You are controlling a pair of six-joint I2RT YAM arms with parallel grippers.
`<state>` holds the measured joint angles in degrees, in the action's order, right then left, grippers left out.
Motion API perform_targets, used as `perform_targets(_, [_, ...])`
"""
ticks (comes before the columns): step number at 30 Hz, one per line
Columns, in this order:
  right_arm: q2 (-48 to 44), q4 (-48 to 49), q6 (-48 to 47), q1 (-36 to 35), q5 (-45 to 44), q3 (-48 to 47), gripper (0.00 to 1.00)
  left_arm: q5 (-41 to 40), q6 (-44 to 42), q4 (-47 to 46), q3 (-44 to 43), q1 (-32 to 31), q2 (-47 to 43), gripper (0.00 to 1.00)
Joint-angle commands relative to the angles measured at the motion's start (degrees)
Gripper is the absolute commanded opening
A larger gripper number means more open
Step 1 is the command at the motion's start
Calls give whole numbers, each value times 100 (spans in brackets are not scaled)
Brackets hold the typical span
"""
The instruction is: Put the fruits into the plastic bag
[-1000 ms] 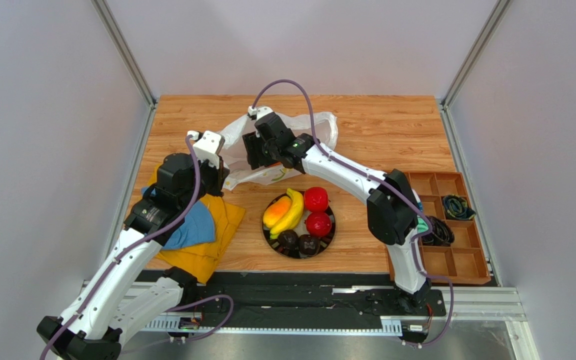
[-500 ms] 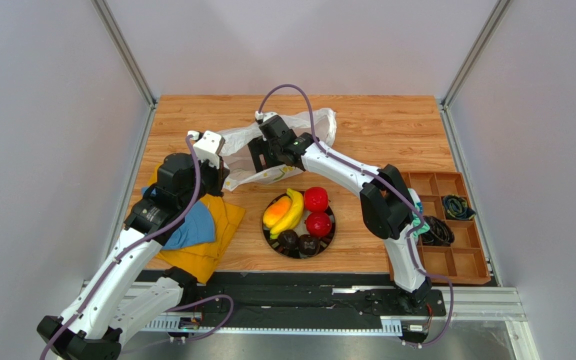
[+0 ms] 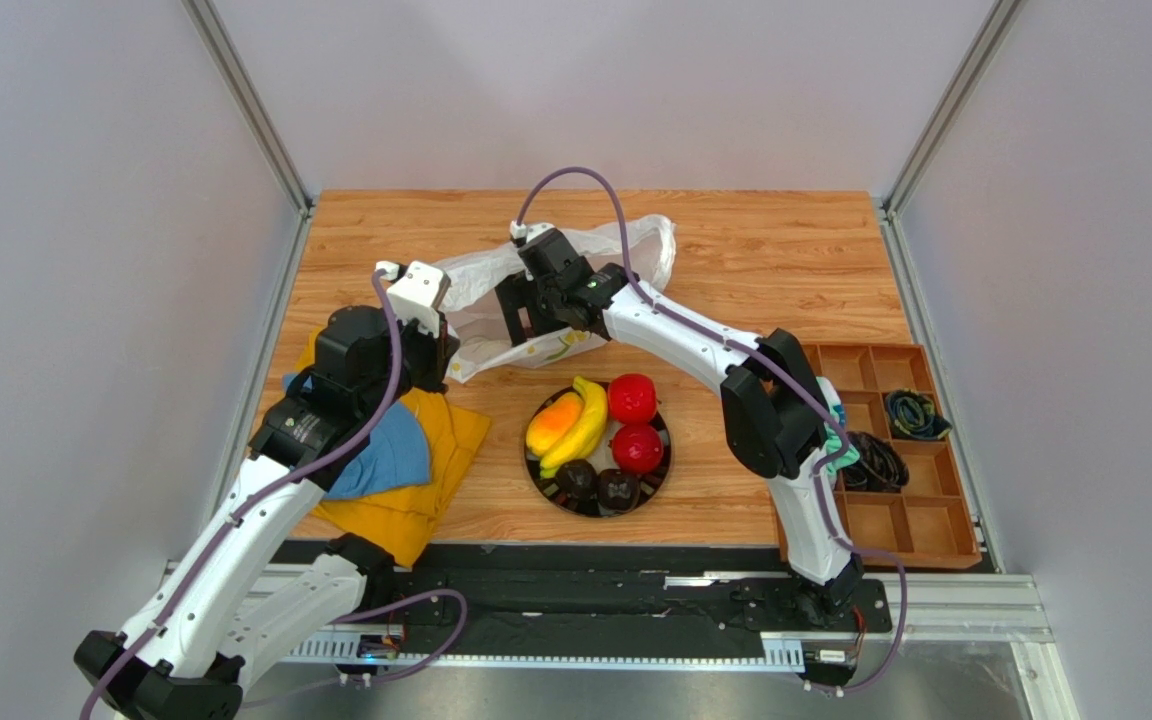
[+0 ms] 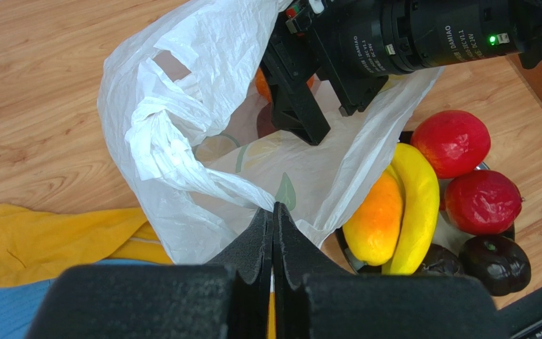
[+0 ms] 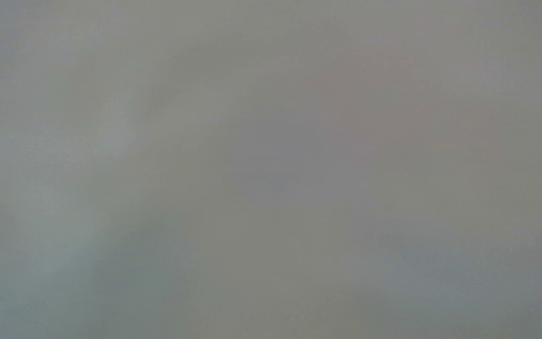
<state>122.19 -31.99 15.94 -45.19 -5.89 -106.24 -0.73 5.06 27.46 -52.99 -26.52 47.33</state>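
- At the plastic bag point(image 4: 203, 63) mouth: right gripper point(image 3: 525, 318) reaches inside, jaws open.
- Left gripper point(image 4: 272, 224) clamped on bag film.
- Fruits point(image 4: 422, 205) lie base-side of bag; right arm point(image 3: 687, 338) nearer.

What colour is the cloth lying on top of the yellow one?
Blue; the cloth shows best from the top external view.

Left arm point(image 3: 237, 540) and right arm point(image 3: 680, 338): white link shells, black joint housings, purple cable point(image 3: 585, 170) looped along each. Right wrist motor point(image 4: 422, 32): black cylinder, white DAMIAO print, green LED point(image 4: 494, 40). Left gripper point(image 4: 272, 212) fingers matte black.
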Motion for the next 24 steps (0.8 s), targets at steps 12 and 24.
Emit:
perform_targets(12, [-1197, 307, -74, -192, 361, 366, 86, 29, 30, -83, -264, -11, 31, 0])
perform_targets(24, [-2347, 448, -224, -675, 176, 1052, 86, 38, 30, -92, -264, -11, 39, 0])
